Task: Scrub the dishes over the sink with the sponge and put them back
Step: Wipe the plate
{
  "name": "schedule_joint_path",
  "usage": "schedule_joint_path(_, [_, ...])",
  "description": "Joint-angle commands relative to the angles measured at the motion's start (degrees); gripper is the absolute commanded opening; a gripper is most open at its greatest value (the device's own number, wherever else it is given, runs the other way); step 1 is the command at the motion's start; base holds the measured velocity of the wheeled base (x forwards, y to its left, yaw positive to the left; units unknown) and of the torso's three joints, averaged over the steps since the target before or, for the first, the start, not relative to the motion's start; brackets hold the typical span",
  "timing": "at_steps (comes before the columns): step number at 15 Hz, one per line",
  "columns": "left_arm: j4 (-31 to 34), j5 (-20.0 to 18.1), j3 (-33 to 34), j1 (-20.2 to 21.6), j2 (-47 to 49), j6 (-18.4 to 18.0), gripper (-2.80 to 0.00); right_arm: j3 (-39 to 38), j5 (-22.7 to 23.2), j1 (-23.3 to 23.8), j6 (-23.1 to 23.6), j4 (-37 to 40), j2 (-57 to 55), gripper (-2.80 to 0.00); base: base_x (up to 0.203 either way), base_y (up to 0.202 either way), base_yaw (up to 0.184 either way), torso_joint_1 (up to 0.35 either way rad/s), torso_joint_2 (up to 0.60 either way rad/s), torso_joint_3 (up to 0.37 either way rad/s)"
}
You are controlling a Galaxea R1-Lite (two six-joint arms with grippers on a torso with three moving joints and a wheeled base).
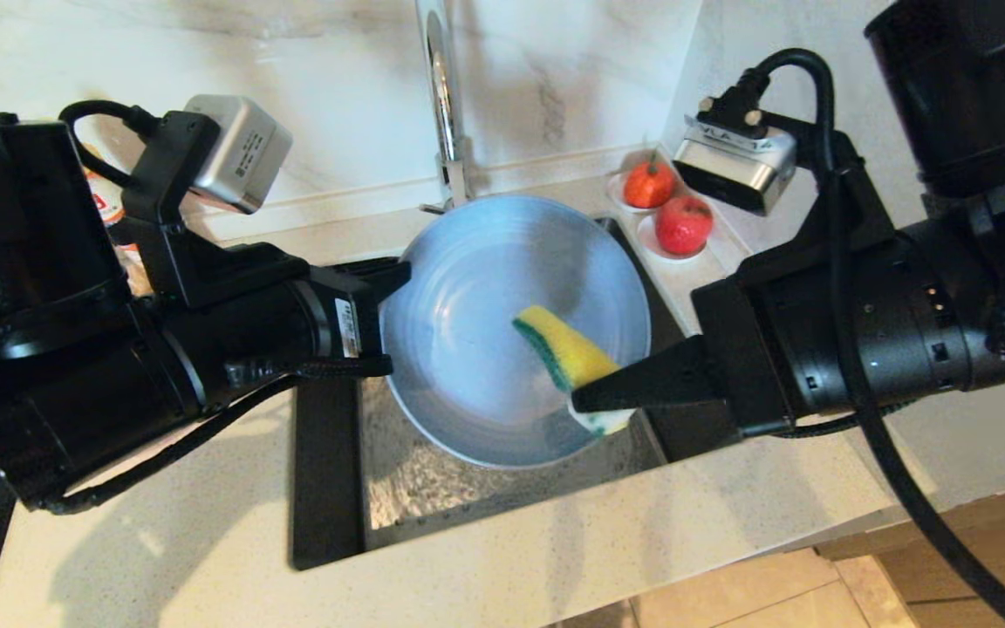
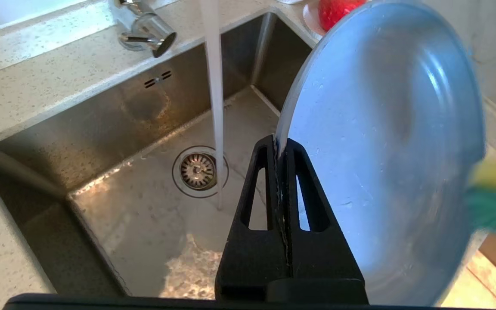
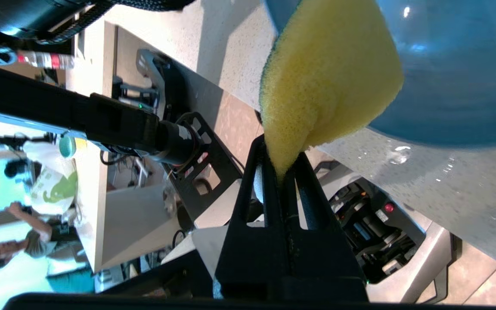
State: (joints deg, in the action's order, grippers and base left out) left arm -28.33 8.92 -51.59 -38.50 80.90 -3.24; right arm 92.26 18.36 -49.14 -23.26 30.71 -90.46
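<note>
The plate (image 1: 485,349) hides most of the sink (image 1: 433,488) and its drain in the head view. The faucet's (image 1: 443,96) top is cut off. The sponge (image 2: 495,198) is blurred in the left wrist view.

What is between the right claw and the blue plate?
The yellow sponge. The right claw pinches one end, and the other end lies against the blue plate in the head view.

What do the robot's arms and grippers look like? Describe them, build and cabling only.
Both arms are matte black cylinders with black cables looped outside. The left gripper and right gripper have tapering black fingers with slotted cut-outs. A silver box camera sits on each wrist. A white label marks the left wrist.
</note>
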Motion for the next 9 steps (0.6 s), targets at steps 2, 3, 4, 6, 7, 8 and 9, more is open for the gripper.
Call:
schedule_joint_path(2, [-0.1, 0.1, -0.5, -1.0, 0.6, -0.3, -2.80, 2.0, 0.1, -0.9, -0.2, 0.5, -4.5, -2.80, 0.000, 0.000, 0.000, 0.000, 0.00, 0.000])
schedule_joint_path(3, [-0.1, 0.2, -0.5, -1.3, 0.2, -0.6, -2.80, 2.8, -0.1, -1.3, -0.3, 0.6, -5.7, -2.80, 0.000, 0.000, 0.000, 0.000, 0.00, 0.000])
schedule_joint_path(4, [-0.1, 0.2, -0.3, -1.4, 0.0, -0.8, -2.80, 3.8, -0.2, -1.5, -0.4, 0.6, -6.7, -2.80, 0.000, 0.000, 0.000, 0.000, 0.00, 0.000])
schedule_joint_path(6, [-0.1, 0.9, -0.1, -1.7, -0.1, -1.4, -2.80, 4.5, -0.4, -1.9, -0.7, 0.6, -7.9, -2.80, 0.000, 0.000, 0.000, 0.000, 0.00, 0.000])
schedule_joint_path(7, [-0.1, 2.3, -0.1, -2.0, 0.4, -1.8, -2.80, 4.7, -0.9, -2.3, -0.7, 0.6, -8.3, -2.80, 0.000, 0.000, 0.000, 0.000, 0.00, 0.000])
schedule_joint_path(8, [-0.1, 2.8, -0.1, -2.2, 0.5, -2.2, -2.80, 4.8, -1.5, -2.4, -0.7, 0.6, -8.5, -2.80, 0.000, 0.000, 0.000, 0.000, 0.00, 0.000])
schedule_joint_path(9, [-0.1, 3.7, -0.2, -2.9, 1.2, -2.5, -2.80, 4.9, -3.6, -2.6, -0.7, 0.5, -8.9, -2.80, 0.000, 0.000, 0.000, 0.000, 0.00, 0.000])
